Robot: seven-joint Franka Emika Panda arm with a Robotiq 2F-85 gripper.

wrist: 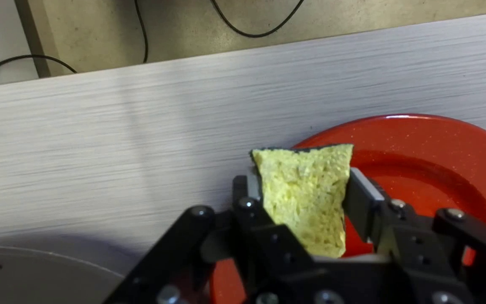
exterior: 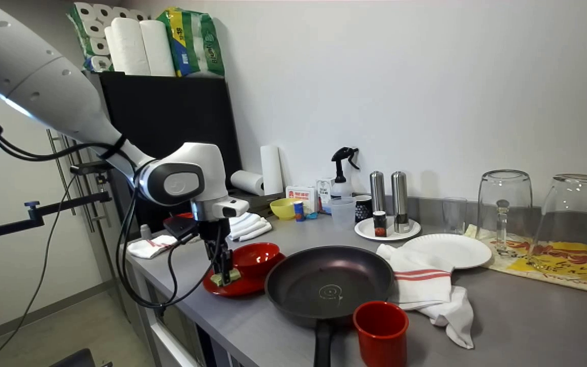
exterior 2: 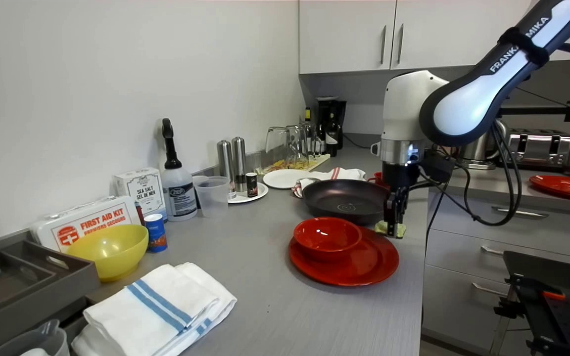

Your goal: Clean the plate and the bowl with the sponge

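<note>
The yellow-green sponge (wrist: 304,194) is squeezed between the fingers of my gripper (wrist: 308,190), slightly bowed, its dark backing showing along one edge. The glossy red plate (wrist: 428,133) lies beneath and beside it in the wrist view. In both exterior views the gripper (exterior: 228,275) points down at the rim of the plate (exterior 2: 359,276), on the side toward the counter's edge. Whether the sponge (exterior 2: 401,231) touches the rim I cannot tell. On the plate sits the red bowl (exterior 2: 327,237), upright; the wrist view does not show it.
A black frying pan (exterior: 329,285) stands close beside the plate, with a red mug (exterior: 381,331) near its handle. A striped white cloth (exterior: 423,278) lies past the pan. The counter's front edge (wrist: 175,59) runs near the plate. Folded towels (exterior 2: 156,306) lie on the counter.
</note>
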